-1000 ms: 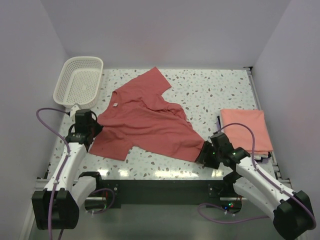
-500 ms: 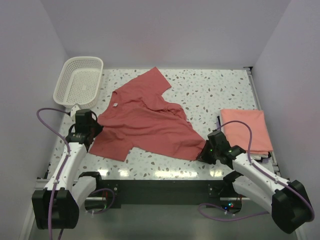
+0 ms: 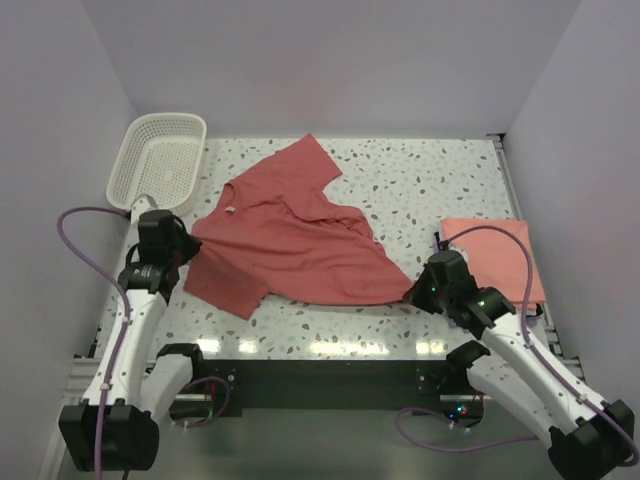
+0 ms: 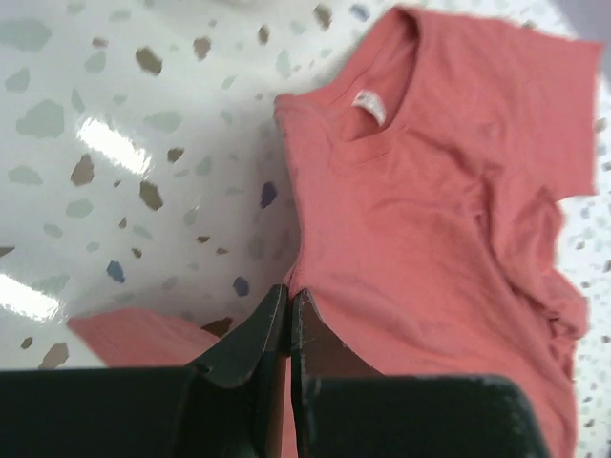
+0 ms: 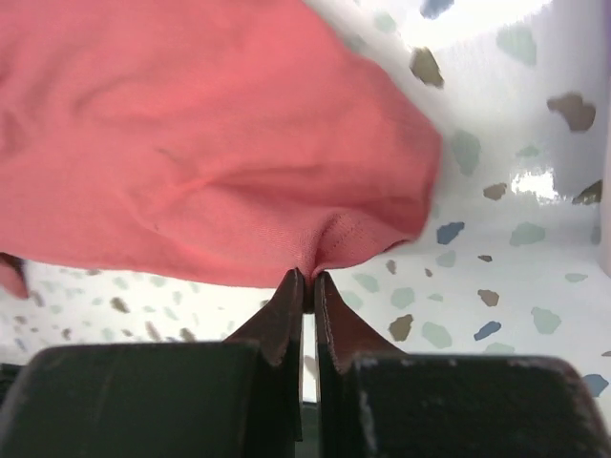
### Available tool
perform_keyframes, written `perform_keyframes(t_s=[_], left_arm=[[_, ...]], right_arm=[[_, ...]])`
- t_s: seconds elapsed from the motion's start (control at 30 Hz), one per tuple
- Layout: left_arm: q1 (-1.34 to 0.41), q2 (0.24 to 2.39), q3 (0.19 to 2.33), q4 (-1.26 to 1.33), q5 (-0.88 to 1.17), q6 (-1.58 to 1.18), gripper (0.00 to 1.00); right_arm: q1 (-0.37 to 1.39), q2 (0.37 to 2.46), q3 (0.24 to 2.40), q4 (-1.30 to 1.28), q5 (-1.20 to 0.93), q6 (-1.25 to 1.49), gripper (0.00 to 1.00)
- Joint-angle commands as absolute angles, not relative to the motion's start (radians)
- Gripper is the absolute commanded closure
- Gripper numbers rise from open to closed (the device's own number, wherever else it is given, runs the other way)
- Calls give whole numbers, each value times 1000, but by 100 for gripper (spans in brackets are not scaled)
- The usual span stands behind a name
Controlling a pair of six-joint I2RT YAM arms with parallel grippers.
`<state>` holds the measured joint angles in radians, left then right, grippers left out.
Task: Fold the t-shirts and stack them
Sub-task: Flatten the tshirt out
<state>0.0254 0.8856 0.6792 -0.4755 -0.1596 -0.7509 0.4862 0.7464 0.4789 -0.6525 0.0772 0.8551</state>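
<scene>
Dusty red t-shirt, rumpled mid-table, left edge pinched in the left gripper, near right corner clamped by the right gripper; folded salmon t-shirt at right; speckled terrazzo table; white basket far-left; lavender walls.

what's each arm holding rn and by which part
Both hold the red t-shirt: the left tool pinches its edge near the collar, the right tool pinches a hem corner.
</scene>
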Motion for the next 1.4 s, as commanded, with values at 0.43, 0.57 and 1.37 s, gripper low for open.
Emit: perform_keyframes(t_s=[0.43, 0.57, 1.37], left_arm=[[31, 787, 1451, -589, -92, -725, 100], [32, 811, 1592, -604, -69, -741, 100], [40, 1539, 1854, -216, 129, -801, 100]], right_arm=[[462, 882, 1449, -949, 285, 609, 100], [463, 922, 1644, -1005, 264, 575, 100], [72, 1587, 2016, -499, -316, 633, 100]])
